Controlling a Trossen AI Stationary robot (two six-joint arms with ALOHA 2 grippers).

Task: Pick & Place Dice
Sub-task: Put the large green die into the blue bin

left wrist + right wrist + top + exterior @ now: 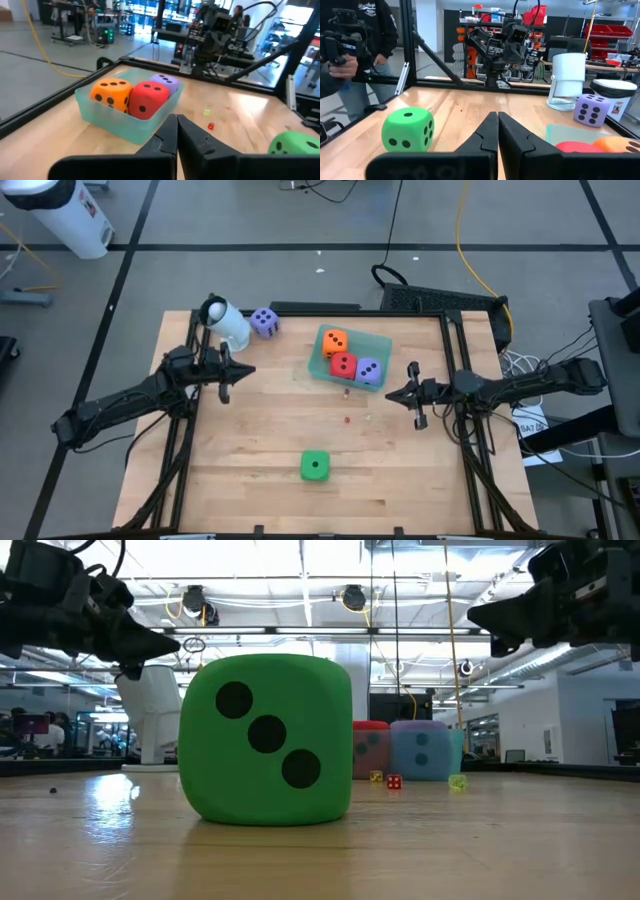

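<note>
Bright, even light falls from ceiling fixtures (352,597), which flare white in the low view and leave a pale sheen on the tabletop (110,795) near its left edge. The green die (266,739) casts only a soft, short shadow beneath itself. From above, shadows are faint. In the left wrist view the far room looks soft, perhaps out of focus, with mild bending near the edges.
</note>
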